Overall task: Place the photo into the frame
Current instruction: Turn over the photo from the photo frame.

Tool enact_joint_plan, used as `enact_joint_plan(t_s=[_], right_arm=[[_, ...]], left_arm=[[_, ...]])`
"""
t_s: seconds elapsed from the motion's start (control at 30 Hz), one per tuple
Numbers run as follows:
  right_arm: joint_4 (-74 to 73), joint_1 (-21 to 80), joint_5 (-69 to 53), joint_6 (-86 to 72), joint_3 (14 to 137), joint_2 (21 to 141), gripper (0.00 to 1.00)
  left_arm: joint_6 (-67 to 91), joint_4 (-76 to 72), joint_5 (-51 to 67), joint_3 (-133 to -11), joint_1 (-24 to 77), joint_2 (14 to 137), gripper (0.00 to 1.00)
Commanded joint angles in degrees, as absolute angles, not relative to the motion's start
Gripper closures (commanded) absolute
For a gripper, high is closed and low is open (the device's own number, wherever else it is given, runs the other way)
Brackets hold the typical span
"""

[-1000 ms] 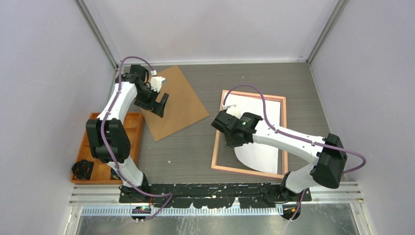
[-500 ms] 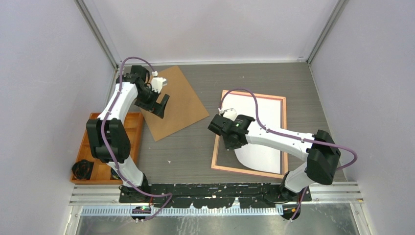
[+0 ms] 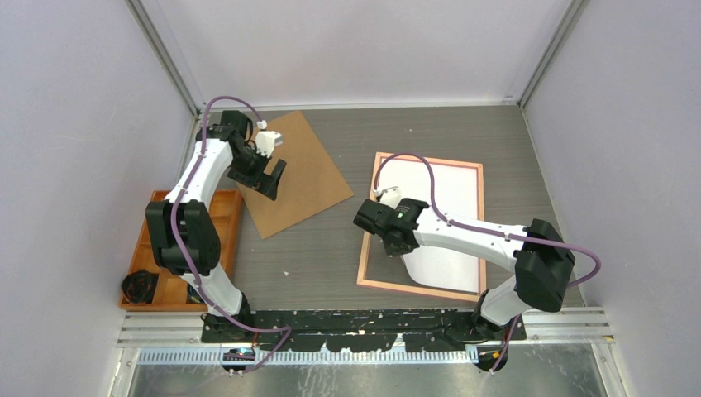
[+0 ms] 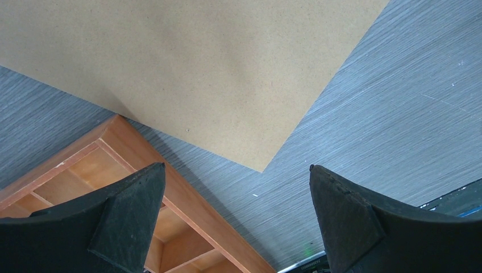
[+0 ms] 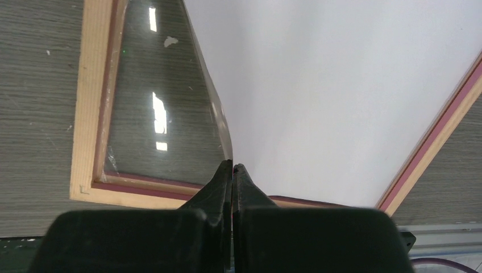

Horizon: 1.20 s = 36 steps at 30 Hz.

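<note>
The frame (image 3: 370,248) lies back-up on the right of the table, its light wood border (image 5: 91,114) showing. The photo (image 3: 438,207), white back up, rests inside it. Its near-left corner curls upward to my right gripper (image 3: 395,246). In the right wrist view that gripper (image 5: 233,165) is shut on the edge of the photo (image 5: 341,102), with the sheet bending up from the frame. My left gripper (image 3: 271,178) hangs open above the table at the far left, with nothing between its fingers (image 4: 136,205).
A brown backing board (image 3: 298,174) lies at the far left, its near corner (image 4: 261,165) just ahead of the left gripper. An orange compartment tray (image 3: 227,223) sits by the left wall. A clear pane (image 5: 153,114) reflects light inside the frame.
My right arm has come down a little and turned, and the photo's near edge now lies further into the frame's near right corner. The left arm has not moved.
</note>
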State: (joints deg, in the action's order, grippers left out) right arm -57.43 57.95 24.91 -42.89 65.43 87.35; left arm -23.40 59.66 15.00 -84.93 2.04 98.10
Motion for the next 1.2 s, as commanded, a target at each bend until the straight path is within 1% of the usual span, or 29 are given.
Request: enact_joint_plan(t_s=[0.0,0.23,0.27,0.33,0.37,0.4,0.43,0.5,0.57,0.67,0.8,0.97,1.07,1.17], right_arm=[[-56.34,58.02,28.40,-45.83,63.51,85.09,0.99],[-53.06,58.02,26.97,-45.33,62.66,85.00,0.99],[-52.48,58.01,26.29,-44.73,62.78,85.19,0.95],[-51.71,58.05,24.71,-43.80,63.26,85.92,0.73],[-51.23,58.04,23.79,-43.30,63.59,86.22,0.64],[-50.53,58.09,22.87,-43.05,63.77,86.46,0.50],[-49.71,58.04,22.06,-42.84,63.80,86.40,0.40],[-47.96,58.06,20.89,-42.64,63.96,86.11,0.22],[-46.02,58.01,19.70,-42.31,63.98,85.36,0.11],[-43.48,58.02,17.36,-41.86,64.05,84.54,0.01],[-41.53,57.80,13.46,-41.04,64.33,83.45,0.00],[-35.33,54.37,8.85,-42.08,63.46,79.56,0.00],[-28.76,48.76,4.59,-42.39,63.82,79.18,0.00],[-22.33,43.54,-0.84,-42.07,66.21,83.13,0.00]], left_arm=[[-24.68,60.60,16.08,-84.72,2.21,96.00,0.00],[-24.96,60.95,16.08,-84.56,2.26,95.73,0.00],[-25.01,60.99,16.13,-84.60,2.28,95.72,0.00],[-25.10,61.08,16.13,-84.67,2.25,95.71,0.00],[-25.13,61.16,16.17,-84.64,2.27,95.71,0.00],[-25.18,61.21,16.17,-84.64,2.24,95.71,0.00],[-25.33,61.30,16.19,-84.69,2.24,95.81,0.00],[-25.53,61.54,16.08,-84.75,2.28,95.95,0.00],[-25.80,61.69,15.89,-84.67,2.28,96.06,0.00],[-26.33,61.96,15.54,-84.60,2.27,96.14,0.00],[-26.54,62.14,14.91,-84.72,2.23,96.20,0.00],[-26.64,61.46,11.63,-85.78,2.22,96.49,0.00],[-27.05,58.72,3.18,-85.79,2.20,97.76,0.00],[-28.79,56.20,-5.74,-85.39,1.78,99.82,0.00]])
